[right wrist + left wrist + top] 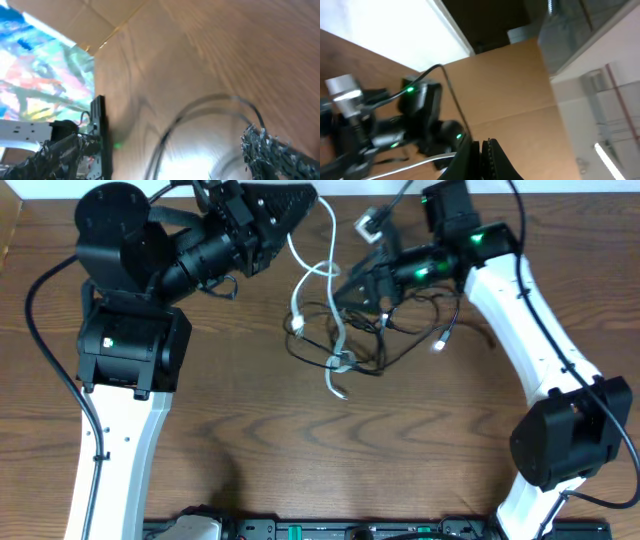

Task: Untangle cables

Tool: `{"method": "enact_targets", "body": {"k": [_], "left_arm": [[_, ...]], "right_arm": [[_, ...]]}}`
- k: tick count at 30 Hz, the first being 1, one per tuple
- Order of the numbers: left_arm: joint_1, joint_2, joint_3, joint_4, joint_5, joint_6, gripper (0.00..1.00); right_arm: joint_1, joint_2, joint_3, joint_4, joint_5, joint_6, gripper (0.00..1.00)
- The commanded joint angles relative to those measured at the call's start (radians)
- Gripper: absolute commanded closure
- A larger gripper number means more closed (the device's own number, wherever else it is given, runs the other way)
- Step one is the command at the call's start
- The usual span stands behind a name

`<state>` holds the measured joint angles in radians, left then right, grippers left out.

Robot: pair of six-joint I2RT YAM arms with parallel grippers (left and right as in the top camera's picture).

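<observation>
Little looks done: the left tool [308,200] clamps the white cable [333,242], and the right tool [352,288] gapes apart over tangled black cables [365,320] mid-tabletop [300,460].

At the bottom centre the left pincer [481,150] has its dark fingers pressed together on a thin white cable [420,163] trailing lower left, below the green-lit other arm [422,107] and a cardboard sheet [520,90].

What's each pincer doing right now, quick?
Left pincer: closed on the white cable.
Right pincer: open, holding nothing.
</observation>
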<state>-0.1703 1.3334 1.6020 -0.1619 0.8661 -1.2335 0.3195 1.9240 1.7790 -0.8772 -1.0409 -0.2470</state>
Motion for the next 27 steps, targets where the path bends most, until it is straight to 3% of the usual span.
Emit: {"method": "enact_targets", "body": {"k": [1, 7, 13, 17, 27], "left_arm": [[0.001, -0.001, 0.018, 0.015, -0.045, -0.097, 0.93], [0.008, 0.0, 0.018, 0.014, -0.056, -0.096, 0.93], [0.017, 0.0, 0.018, 0.01, -0.056, -0.085, 0.93], [0.016, 0.0, 0.018, 0.011, -0.068, -0.089, 0.93], [0.016, 0.0, 0.018, 0.012, -0.075, -0.116, 0.92]], "right_arm": [[0.038, 0.008, 0.0, 0.005, -0.046, -0.019, 0.01], [0.046, 0.008, 0.0, 0.006, -0.064, -0.019, 0.01], [-0.04, 0.0, 0.001, 0.025, -0.077, 0.054, 0.01], [-0.096, -0.002, 0.001, -0.008, -0.276, -0.012, 0.01], [0.026, -0.002, 0.001, -0.038, -0.072, -0.113, 0.01]]}}
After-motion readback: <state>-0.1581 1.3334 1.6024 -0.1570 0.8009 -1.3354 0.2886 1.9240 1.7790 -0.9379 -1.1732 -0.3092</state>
